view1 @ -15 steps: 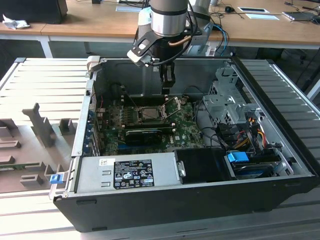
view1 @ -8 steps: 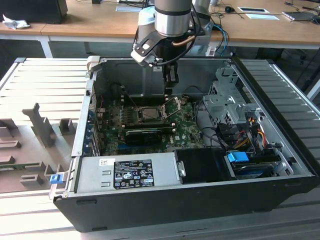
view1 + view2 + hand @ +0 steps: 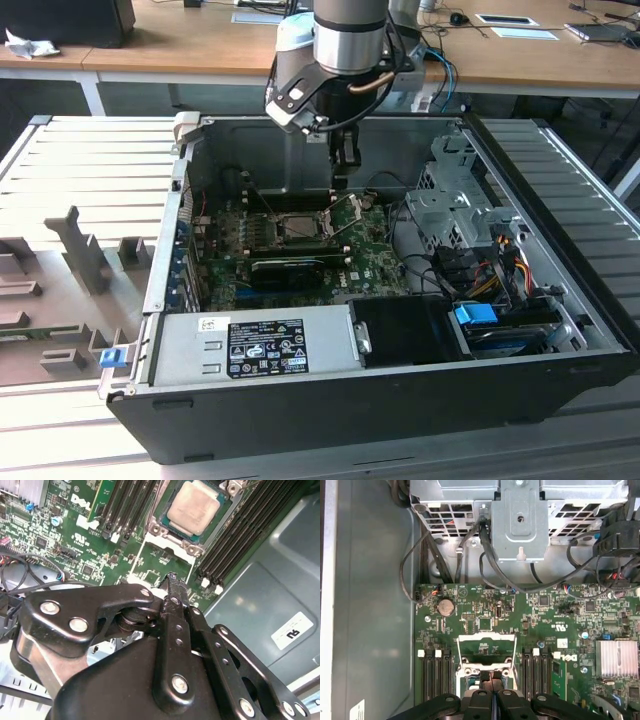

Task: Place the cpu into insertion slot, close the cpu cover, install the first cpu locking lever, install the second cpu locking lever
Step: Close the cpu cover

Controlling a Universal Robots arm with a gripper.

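The cpu (image 3: 194, 507), a pale silver square, lies in the insertion slot (image 3: 156, 528) on the green board; in the exterior view the slot (image 3: 300, 226) sits mid-board. The cpu cover (image 3: 485, 638) is a thin metal frame that stands raised off the slot, and the green board shows through its window. In the exterior view the cover (image 3: 349, 214) tilts up at the slot's right side. My gripper (image 3: 172, 579) is shut with nothing between its fingers. Its tips (image 3: 490, 674) hang just above the cover's free edge. In the exterior view the gripper (image 3: 343, 183) points down behind the slot.
Dark memory slots (image 3: 435, 675) flank the socket on both sides. A silver drive cage (image 3: 520, 525) with black cables (image 3: 470, 555) stands past the board. A finned heatsink (image 3: 618, 657), a black card (image 3: 290, 268) and the labelled power supply (image 3: 250, 345) lie nearby. Case walls (image 3: 520, 190) enclose everything.
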